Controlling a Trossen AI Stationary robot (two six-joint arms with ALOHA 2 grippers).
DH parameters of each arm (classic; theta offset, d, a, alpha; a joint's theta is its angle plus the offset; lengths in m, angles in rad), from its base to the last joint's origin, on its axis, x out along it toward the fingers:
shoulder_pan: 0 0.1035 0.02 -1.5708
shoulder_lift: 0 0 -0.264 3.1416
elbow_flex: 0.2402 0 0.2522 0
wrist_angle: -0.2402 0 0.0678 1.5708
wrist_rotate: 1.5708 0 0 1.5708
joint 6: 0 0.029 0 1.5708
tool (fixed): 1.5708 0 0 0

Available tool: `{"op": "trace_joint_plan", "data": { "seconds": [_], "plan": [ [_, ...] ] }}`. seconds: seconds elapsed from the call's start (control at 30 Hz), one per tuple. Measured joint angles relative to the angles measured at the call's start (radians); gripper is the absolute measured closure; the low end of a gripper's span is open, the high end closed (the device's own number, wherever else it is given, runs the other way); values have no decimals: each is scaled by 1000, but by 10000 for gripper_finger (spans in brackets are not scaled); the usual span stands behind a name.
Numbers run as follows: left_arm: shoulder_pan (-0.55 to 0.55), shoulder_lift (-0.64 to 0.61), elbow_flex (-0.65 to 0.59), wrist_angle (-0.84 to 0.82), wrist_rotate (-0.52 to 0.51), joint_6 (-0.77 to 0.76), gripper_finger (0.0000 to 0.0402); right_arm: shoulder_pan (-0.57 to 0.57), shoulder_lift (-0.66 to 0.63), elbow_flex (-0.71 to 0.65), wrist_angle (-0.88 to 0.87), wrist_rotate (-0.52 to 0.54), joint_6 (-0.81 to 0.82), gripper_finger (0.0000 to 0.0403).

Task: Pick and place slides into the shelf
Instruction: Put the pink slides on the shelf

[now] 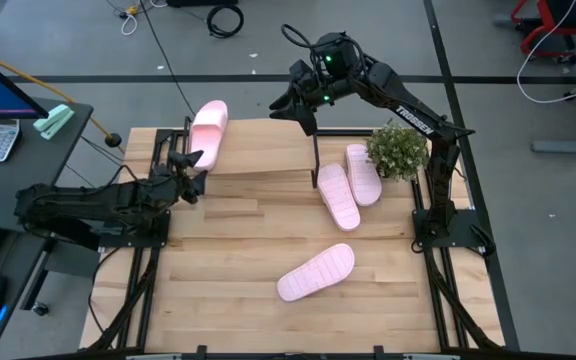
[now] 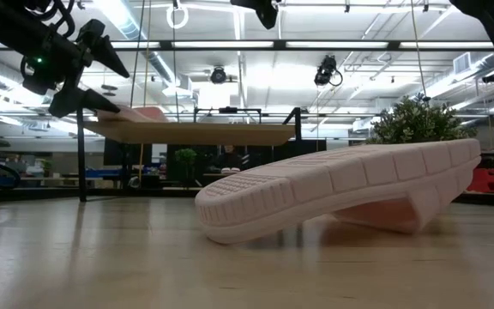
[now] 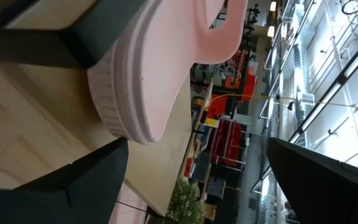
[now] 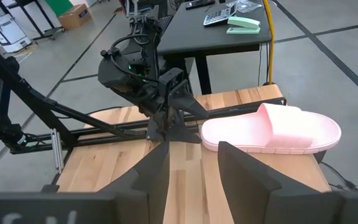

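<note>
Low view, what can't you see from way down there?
- Two slides beside the plant: hidden behind the near slide, which fills the foreground.
- Shelf slide: only a pink sliver shows above the shelf plank, seen edge-on.
- Tabletop behind the near slide: blocked by it too.

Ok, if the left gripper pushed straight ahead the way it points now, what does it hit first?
Most likely the slide on the shelf: the open left gripper faces its near end, just short of it. Exact gap is unclear.
</note>
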Motion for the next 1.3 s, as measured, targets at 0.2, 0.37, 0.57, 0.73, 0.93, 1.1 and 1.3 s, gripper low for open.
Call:
{"op": "trace_joint_plan", "data": {
  "seconds": [0.2, 0.37, 0.57, 0.73, 0.93, 1.1, 1.3],
  "plan": [
    [4, 0, 0, 0, -12, 47, 12, 0, 0, 0, 0, 0, 2, 261],
    [4, 0, 0, -1, -29, 56, 13, 0, 0, 0, 0, 0, 2, 261],
    [5, 0, 0, 0, -54, 56, 13, 0, 0, 0, 0, 0, 2, 261],
    [4, 0, 0, -1, -57, 59, 13, 0, 0, 0, 0, 0, 2, 261],
    [-3, 0, 0, 22, -50, 60, 12, 0, 0, 0, 0, 0, 2, 261],
    [-15, -1, 0, 47, -48, 118, 12, 0, 0, 0, -10, 0, 2, 261],
    [-45, 0, 0, 134, 23, 258, 12, -3, 0, 0, -93, 0, -6, 261]
  ]
}}
